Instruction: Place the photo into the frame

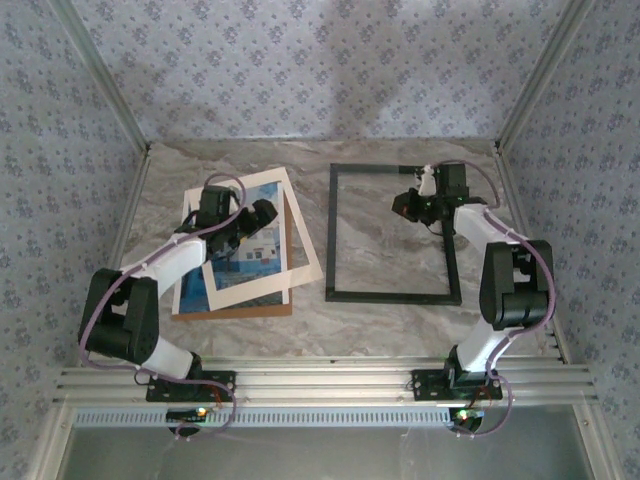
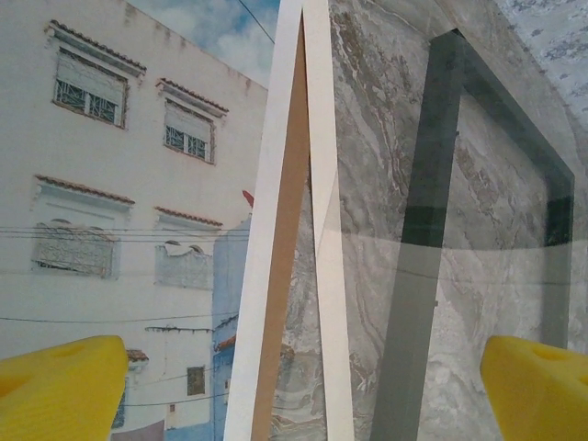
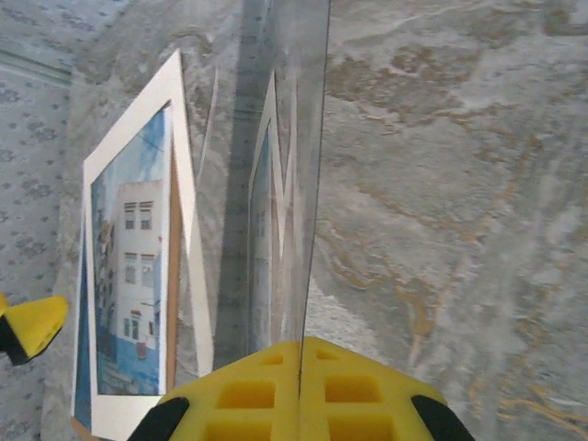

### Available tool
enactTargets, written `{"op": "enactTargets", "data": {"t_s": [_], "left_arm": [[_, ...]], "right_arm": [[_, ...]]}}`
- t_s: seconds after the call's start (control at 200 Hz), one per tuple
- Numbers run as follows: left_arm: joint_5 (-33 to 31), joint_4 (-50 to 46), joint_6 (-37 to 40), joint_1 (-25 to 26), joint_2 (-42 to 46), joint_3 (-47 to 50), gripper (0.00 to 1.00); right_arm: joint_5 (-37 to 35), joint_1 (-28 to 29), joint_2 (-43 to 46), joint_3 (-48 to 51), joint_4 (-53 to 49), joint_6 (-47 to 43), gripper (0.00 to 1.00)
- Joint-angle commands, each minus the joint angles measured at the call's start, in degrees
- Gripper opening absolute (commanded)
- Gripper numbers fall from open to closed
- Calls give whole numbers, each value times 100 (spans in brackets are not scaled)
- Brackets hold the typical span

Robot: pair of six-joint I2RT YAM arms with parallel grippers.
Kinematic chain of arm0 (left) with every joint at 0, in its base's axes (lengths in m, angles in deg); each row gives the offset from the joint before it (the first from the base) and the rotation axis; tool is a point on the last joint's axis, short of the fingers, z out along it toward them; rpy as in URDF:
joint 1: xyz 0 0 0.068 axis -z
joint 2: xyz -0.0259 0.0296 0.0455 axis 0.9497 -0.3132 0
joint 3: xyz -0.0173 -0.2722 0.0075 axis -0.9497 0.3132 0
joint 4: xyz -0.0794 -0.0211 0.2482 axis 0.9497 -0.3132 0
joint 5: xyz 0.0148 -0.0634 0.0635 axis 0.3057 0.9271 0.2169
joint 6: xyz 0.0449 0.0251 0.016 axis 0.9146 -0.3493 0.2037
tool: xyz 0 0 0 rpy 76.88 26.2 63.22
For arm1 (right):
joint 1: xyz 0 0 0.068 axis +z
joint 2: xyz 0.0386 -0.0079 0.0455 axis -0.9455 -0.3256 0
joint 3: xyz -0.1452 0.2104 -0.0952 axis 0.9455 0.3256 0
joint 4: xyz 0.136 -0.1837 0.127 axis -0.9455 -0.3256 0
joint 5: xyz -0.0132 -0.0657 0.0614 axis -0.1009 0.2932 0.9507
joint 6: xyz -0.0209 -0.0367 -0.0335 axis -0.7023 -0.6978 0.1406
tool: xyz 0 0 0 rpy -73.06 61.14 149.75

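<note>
Grey-brown marble surface [image 1: 390,325] with an aluminium rail [image 1: 330,385] along the near edge and blue-flowered wallpaper [image 1: 300,70] boxing it in on three sides.

The photo [image 1: 262,255] lies flat on the left, on top of a brown board [image 1: 240,311]. Its long axis runs roughly near to far, but the white mat on top of it is twisted out of line with the board, and its near right corner pokes out toward the frame [image 1: 330,230].

The left end effector [image 1: 262,215] hangs over the photo, spread wide, gripping nothing.

The frame lies flat right of centre, apart from the photo. Its long axis runs near to far, square with the surface edges.

The right end effector [image 1: 405,205] is over the frame's far right part. In its wrist view the fingers are clenched on a thin clear pane [image 3: 285,184], which stands on edge and reflects the photo.
</note>
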State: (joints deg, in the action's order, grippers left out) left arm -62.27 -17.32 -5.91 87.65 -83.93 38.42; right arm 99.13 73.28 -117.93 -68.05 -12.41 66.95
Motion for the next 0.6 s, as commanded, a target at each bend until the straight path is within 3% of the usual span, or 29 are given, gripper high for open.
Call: {"op": "enactTargets", "data": {"t_s": [0.0, 0.14, 0.595], "left_arm": [[53, 93, -1, 85, -85, 47, 99], [127, 38, 78, 106, -167, -13, 98], [160, -127, 192, 141, -195, -91, 99]], "right_arm": [[-47, -169, -100, -202, -544, -518, 1], [46, -430, -204, -362, -1116, -875, 1], [-294, -848, 102, -205, -1314, -1110, 2]]}}
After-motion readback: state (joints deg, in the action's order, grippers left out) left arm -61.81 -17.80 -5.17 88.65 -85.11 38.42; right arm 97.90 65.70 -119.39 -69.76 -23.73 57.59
